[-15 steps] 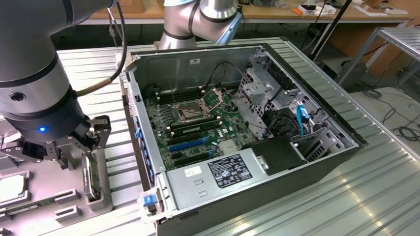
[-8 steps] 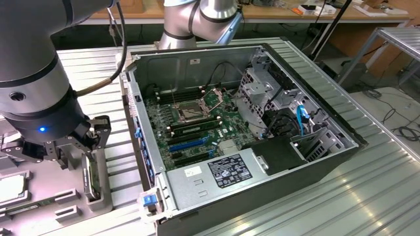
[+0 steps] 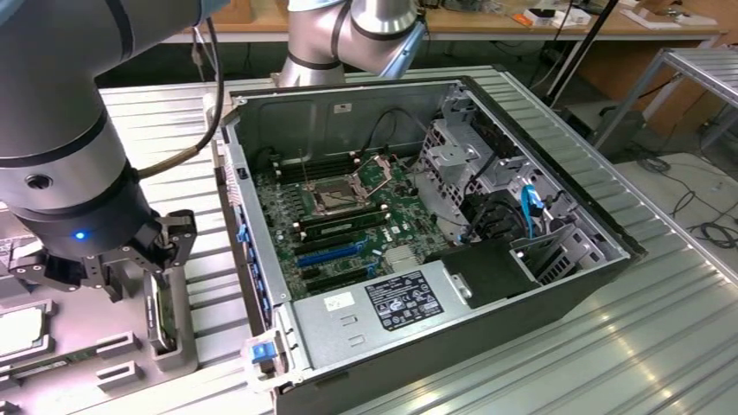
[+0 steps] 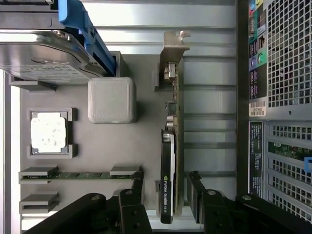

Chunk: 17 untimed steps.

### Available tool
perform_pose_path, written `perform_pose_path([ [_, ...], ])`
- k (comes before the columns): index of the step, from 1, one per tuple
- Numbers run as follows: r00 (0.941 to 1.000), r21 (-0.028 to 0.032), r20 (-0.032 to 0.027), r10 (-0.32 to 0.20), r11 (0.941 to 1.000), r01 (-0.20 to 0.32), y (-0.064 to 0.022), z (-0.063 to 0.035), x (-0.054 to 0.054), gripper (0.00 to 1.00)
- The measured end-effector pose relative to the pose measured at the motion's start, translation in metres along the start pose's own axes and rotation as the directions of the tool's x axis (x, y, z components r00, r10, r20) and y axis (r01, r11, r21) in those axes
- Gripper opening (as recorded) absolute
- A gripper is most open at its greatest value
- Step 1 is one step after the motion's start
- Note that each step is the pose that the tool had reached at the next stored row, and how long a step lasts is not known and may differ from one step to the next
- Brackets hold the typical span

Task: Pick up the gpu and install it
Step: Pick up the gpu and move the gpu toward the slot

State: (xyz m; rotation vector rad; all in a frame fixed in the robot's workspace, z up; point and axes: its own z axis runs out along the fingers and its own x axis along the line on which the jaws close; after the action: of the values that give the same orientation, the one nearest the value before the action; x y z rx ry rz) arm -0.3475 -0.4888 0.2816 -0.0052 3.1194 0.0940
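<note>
the gpu (image 4: 171,146) stood on edge in the tray (image 4: 97,151) beside the case (image 4: 287,97). the fingers (image 4: 127,214) were spread wide, straddling its near end, its long axis running straight away from them.

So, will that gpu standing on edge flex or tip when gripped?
The gpu is probably stiff: a flat board with a metal bracket. Standing thin on edge in its tray slot, it may tip if nudged sideways.
</note>
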Motion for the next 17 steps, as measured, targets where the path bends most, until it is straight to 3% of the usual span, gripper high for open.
perform_pose_path([
  [6,1.0000,0.0000,0.0000,0.000,1.0000,0.000,-0.0006,0.0097,0.000,0.48],
  [13,1.0000,-0.0004,0.0000,0.000,1.0000,0.000,-0.0008,0.0133,0.000,0.48],
  [17,1.0000,-0.0009,0.0002,0.000,1.0000,0.000,-0.0013,0.0214,0.000,0.48],
])
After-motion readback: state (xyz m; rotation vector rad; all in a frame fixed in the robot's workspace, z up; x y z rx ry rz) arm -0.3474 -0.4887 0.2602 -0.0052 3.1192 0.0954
